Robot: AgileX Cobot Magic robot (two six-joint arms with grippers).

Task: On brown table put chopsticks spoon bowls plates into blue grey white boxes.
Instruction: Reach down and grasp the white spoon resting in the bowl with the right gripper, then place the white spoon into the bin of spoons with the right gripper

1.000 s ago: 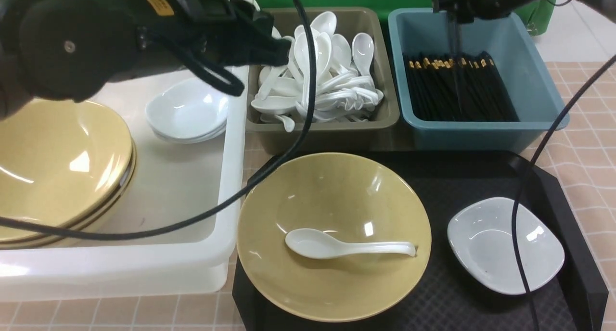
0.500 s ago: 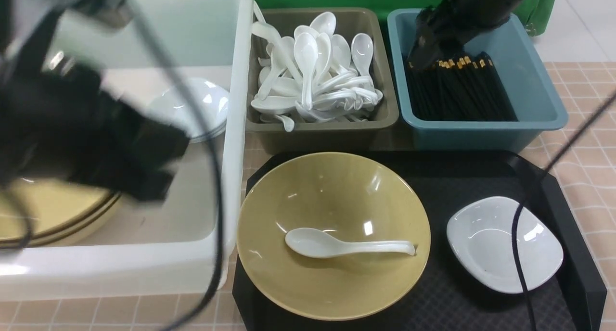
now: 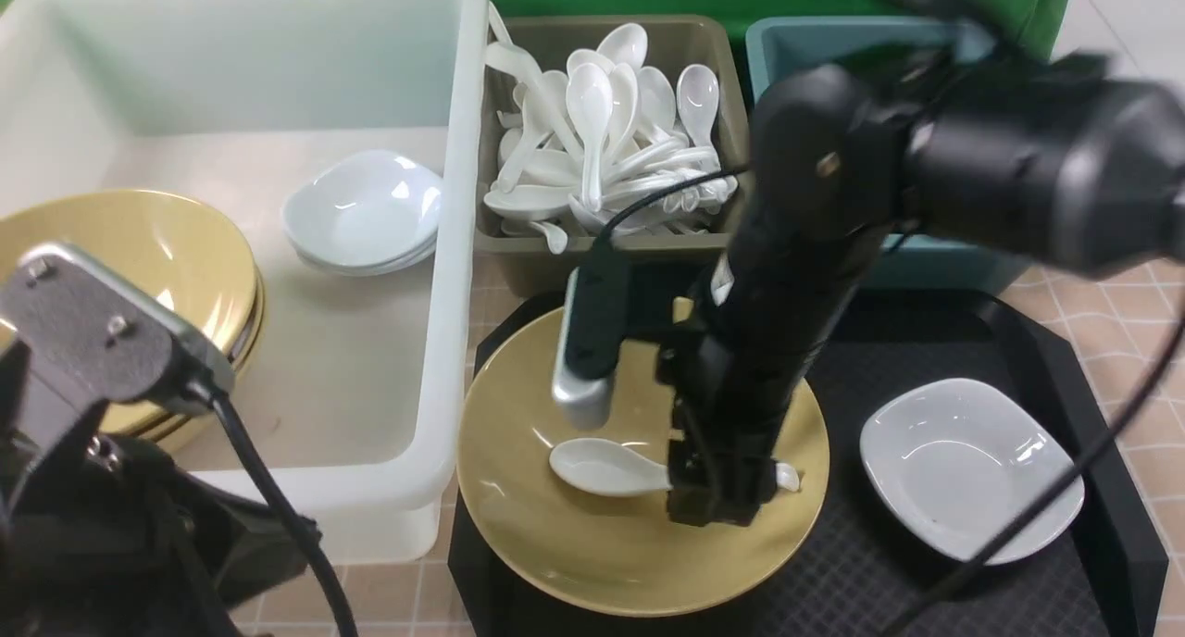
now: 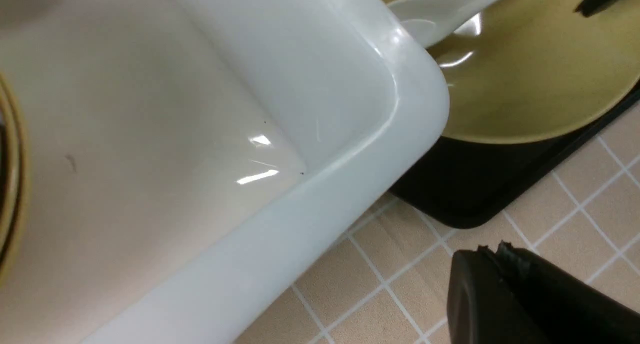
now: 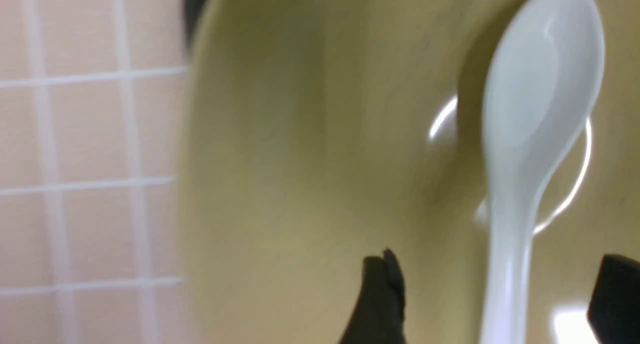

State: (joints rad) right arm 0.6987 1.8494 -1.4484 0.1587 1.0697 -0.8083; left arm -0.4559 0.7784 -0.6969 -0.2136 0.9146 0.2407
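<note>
A white spoon [image 3: 606, 466] lies in a yellow bowl [image 3: 592, 563] on the black tray [image 3: 926, 341]. My right gripper [image 3: 720, 498] is low in the bowl. In the right wrist view it [image 5: 495, 264] is open, with one finger on each side of the spoon's [image 5: 540, 109] handle. My left gripper [image 4: 492, 246] is shut and empty, over the brown table [image 4: 360, 264] by the white tub's front corner [image 4: 410, 99]. A small white plate [image 3: 972, 470] sits on the tray at right. The chopsticks are hidden behind the right arm.
The white tub [image 3: 458, 248] holds stacked yellow bowls [image 3: 157, 248] and stacked white plates [image 3: 361, 211]. The olive-grey box [image 3: 611, 248] is full of spoons. The blue box [image 3: 787, 35] is mostly hidden by the right arm. The left arm [image 3: 102, 359] fills the front left.
My right arm has left the blue box and come down into the yellow bowl over the spoon. My left arm has pulled back out of the white tub to the front left.
</note>
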